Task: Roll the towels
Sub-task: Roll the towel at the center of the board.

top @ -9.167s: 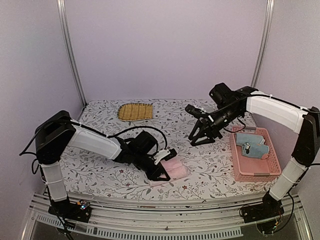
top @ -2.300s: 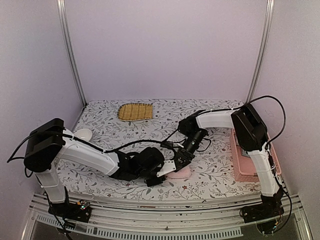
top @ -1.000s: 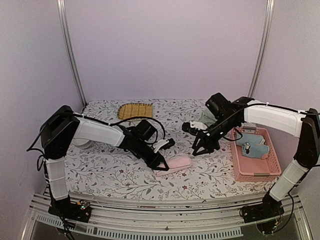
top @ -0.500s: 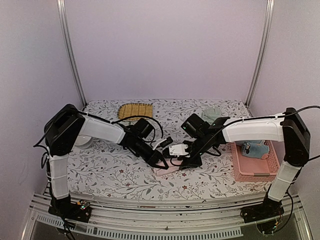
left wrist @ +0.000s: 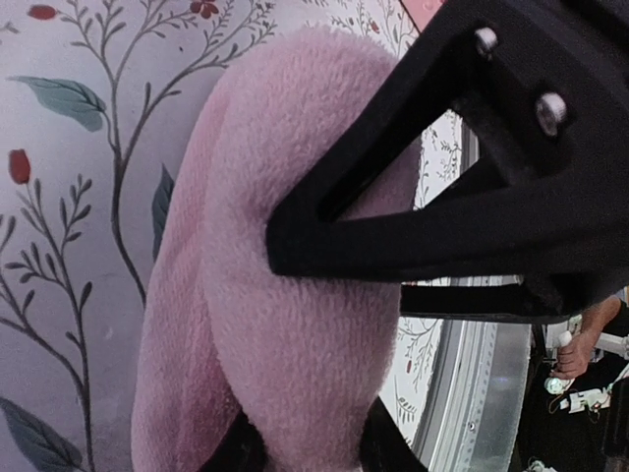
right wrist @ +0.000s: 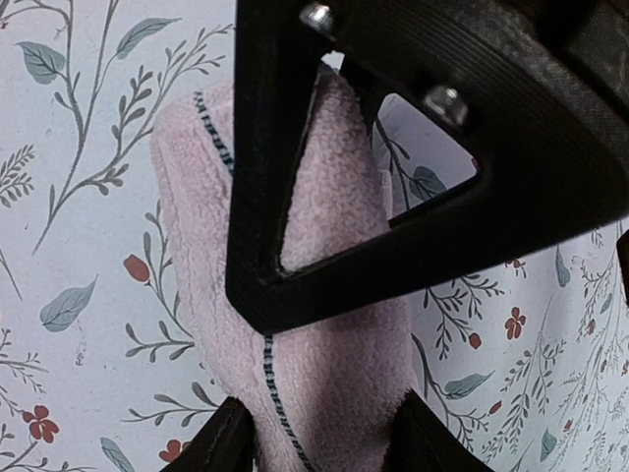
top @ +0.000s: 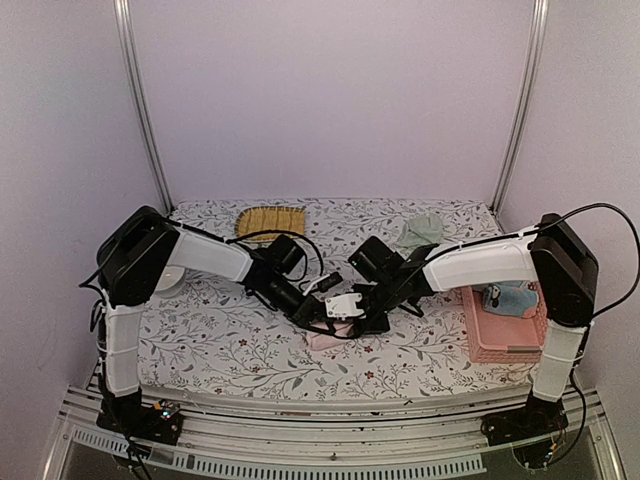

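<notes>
No legible txt, labels, brands, nos. or signs on anything, all 3 views

Floral-print table (top: 220,345) carries a yellow-brown ribbed woven mat (top: 270,221), a crumpled sage-green cloth towel (top: 420,232), a rolled pink fleece towel (top: 323,340) and a pink plastic basket (top: 503,351)

We see the rolled towel (top: 322,341) on the table (top: 220,345), front of centre, under the left gripper (top: 316,316) at its left end and the right gripper (top: 360,322) at its right end. Behind it to the left lies the woven mat (top: 270,221); behind to the right, a loose towel (top: 420,232). The basket (top: 505,352) at the right edge holds a third towel (top: 508,297)
</notes>
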Controlling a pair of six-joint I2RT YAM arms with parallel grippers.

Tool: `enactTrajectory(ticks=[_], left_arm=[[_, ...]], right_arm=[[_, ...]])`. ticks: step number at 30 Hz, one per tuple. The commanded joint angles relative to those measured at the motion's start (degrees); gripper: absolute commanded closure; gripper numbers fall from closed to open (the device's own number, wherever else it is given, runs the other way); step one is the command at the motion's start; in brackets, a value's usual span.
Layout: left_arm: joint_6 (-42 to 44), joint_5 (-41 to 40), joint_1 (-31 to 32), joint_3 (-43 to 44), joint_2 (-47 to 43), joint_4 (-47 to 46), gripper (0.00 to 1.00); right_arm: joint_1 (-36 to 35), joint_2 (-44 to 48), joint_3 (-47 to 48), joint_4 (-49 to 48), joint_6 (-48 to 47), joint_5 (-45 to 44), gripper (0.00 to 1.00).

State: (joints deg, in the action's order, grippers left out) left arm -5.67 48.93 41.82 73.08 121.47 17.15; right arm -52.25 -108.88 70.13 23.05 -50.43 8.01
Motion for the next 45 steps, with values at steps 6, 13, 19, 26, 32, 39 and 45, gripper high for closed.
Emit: enactTrajectory(ticks=[6, 13, 19, 26, 32, 39, 45], left_arm=[[1.0, -11.4, -2.4, -1.6, 3.2, 8.3, 0.63], [1.1, -14.7, -3.6, -3.3, -0.8, 7.8, 0.55], [0.6, -14.8, -4.2, -5.0, -2.6, 6.3, 0.53], [0.1, -16.3, -4.1, -8.4, -6.5, 3.4, 0.47], [-2.2, -19.8, -3.6, -17.1, -17.8, -5.1, 0.40], [-8.1, -27.5, 0.1, -31.9, -30.8, -19.6, 0.39], [-7.8, -39.3, 6.2, -41.3, -40.0, -31.4, 0.34]], right_arm=[[-0.6, -7.4, -1.3, 2.3, -3.0, 1.0, 0.51], [-0.6, -10.9, -1.2, 6.9, -3.9, 3.5, 0.52], [-0.6, -12.6, 1.5, 10.4, -4.3, 5.4, 0.52], [-0.6, -15.0, 5.5, 16.0, -2.7, 9.4, 0.76], [-0.6, -16.0, 6.9, 20.0, -2.0, 12.8, 0.79], [0.3, -18.2, 8.9, 26.0, -1.1, 19.2, 0.80], [2.9, -21.1, 13.2, 32.1, -1.0, 26.7, 0.80]])
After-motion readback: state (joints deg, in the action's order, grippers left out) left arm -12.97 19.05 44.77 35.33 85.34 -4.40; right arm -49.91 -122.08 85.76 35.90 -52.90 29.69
